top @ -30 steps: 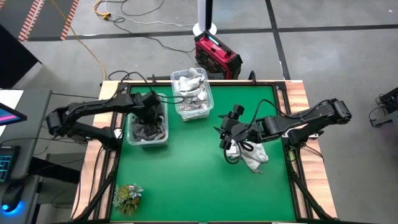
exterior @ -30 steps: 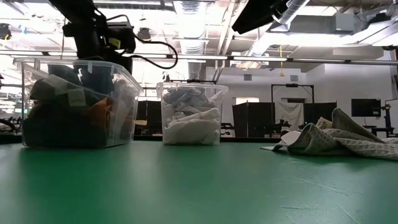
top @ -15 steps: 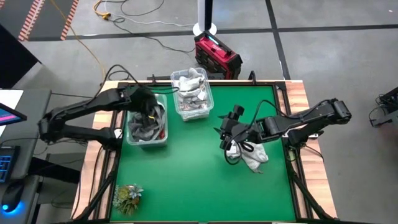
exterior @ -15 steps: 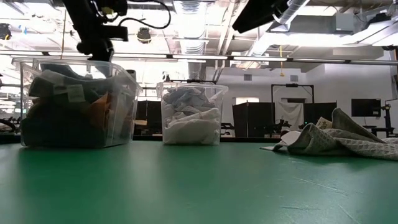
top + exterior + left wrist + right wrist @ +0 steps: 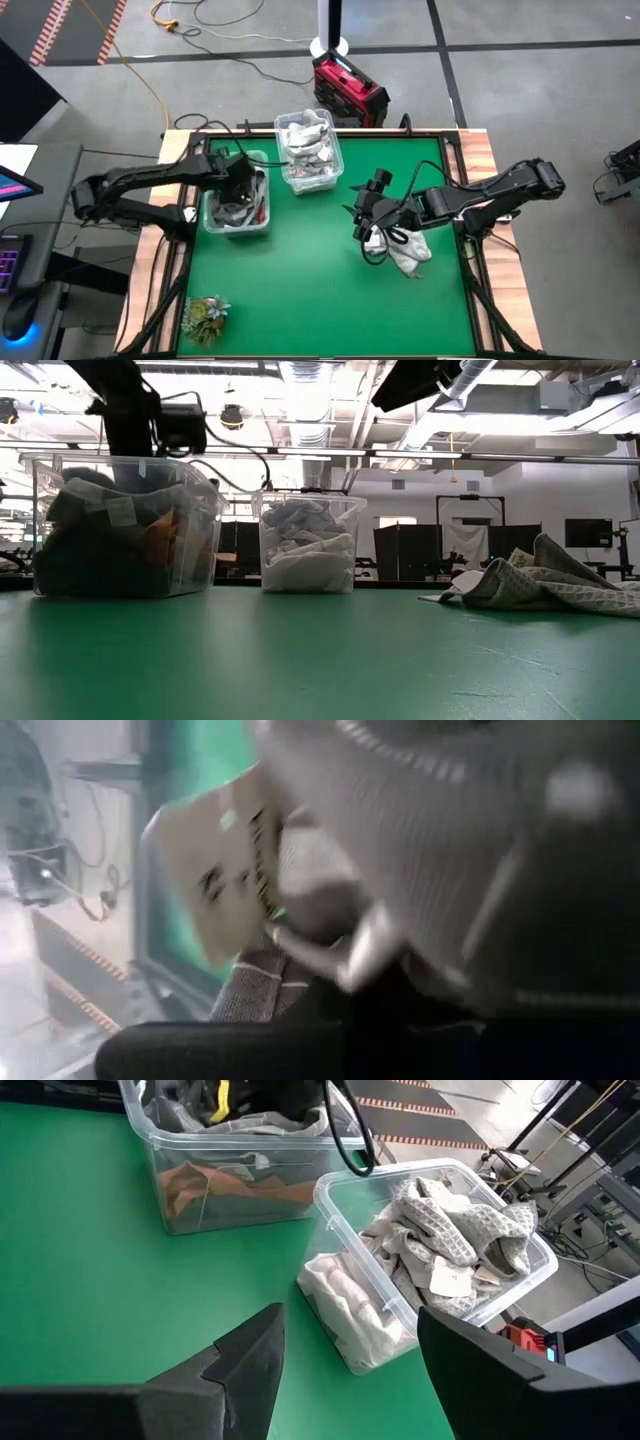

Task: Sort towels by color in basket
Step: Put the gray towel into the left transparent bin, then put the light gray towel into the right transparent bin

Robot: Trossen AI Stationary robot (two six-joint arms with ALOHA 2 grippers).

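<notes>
Two clear bins stand at the table's far left. The left bin [image 5: 235,205] holds dark grey and rust-orange towels [image 5: 110,540]. The bin to its right [image 5: 308,152] holds white and light grey towels [image 5: 440,1240]. My left gripper [image 5: 240,185] is shut and slants down into the top of the left bin. A grey plaid towel [image 5: 405,252] lies crumpled on the green table, under my right arm. My right gripper [image 5: 362,215] hangs open above the table's middle with nothing between its fingers [image 5: 250,1365], facing both bins. My left gripper comes from above, slanting down, onto the top of the dark pile [image 5: 228,208] in the left bin. Its wrist view shows grey ribbed cloth [image 5: 420,840] and a tag [image 5: 215,870] right up close. The gripper hides its fingertips, so I cannot tell whether they touch the cloth.
A small green leafy plant [image 5: 205,315] sits at the table's near left corner. The bare green mat [image 5: 300,280] stretches between the bins, the plant and the plaid towel. A red case [image 5: 348,92] stands on the floor beyond the far edge.
My left gripper rose out of the left bin toward the table's far edge, turning at the wrist, then came back down onto the top of the bin. It stayed shut. The dark pile's top stood higher in between and is flatter now.
</notes>
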